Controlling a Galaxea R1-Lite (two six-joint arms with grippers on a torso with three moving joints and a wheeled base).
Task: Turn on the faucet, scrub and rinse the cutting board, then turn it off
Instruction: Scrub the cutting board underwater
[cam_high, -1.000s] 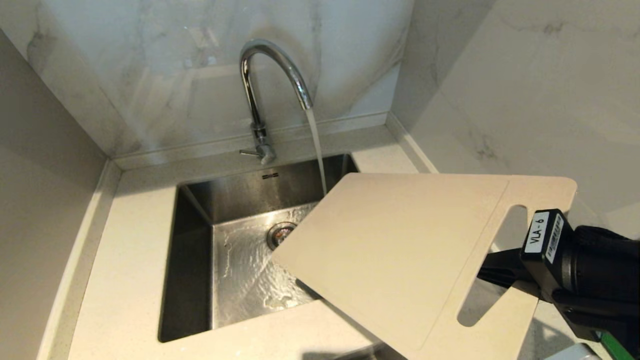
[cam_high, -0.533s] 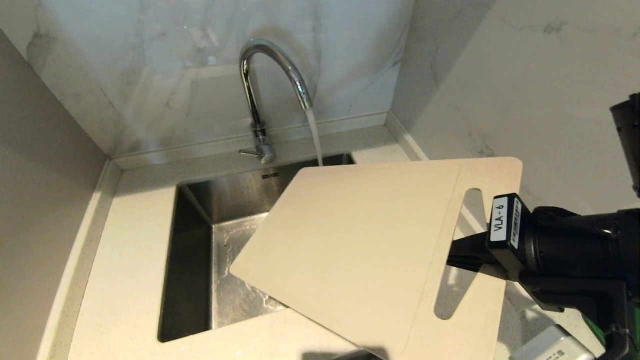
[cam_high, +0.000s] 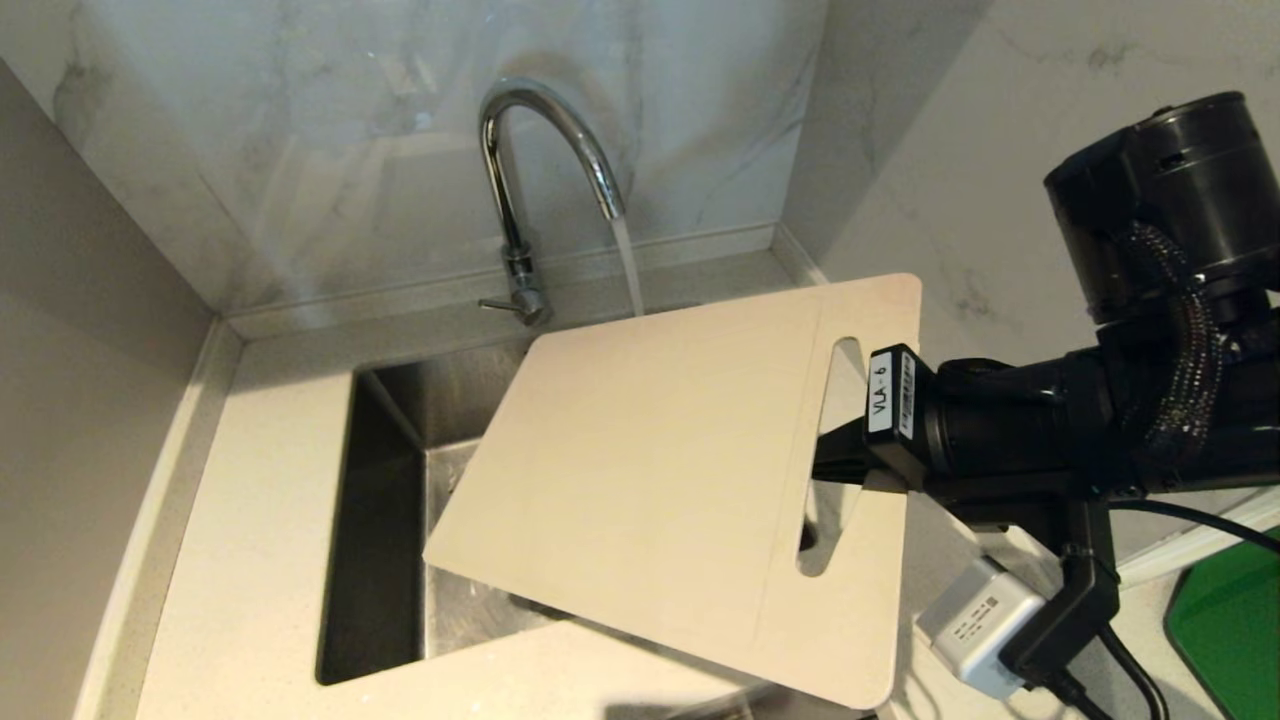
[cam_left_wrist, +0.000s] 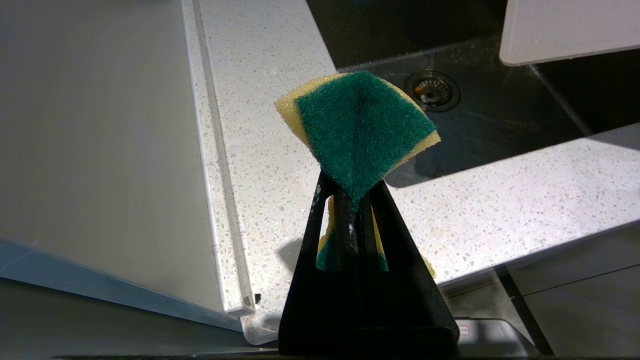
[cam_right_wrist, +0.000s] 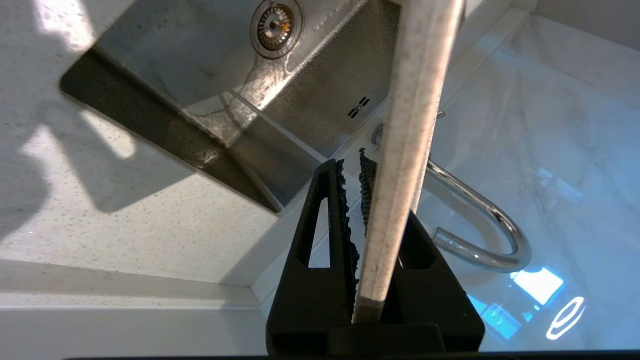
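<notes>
Beige cutting board (cam_high: 650, 470) clamped in right claw (cam_high: 835, 465) (handle end)

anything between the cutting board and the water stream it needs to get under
Nothing visible. The right claw grips the cutting board at its slot end, above the sink. The faucet runs, and its stream drops out of sight behind the board's far edge.

glossy chrome faucet (cam_high: 545, 150), matt plastic cutting board (cam_high: 660, 480).
</notes>
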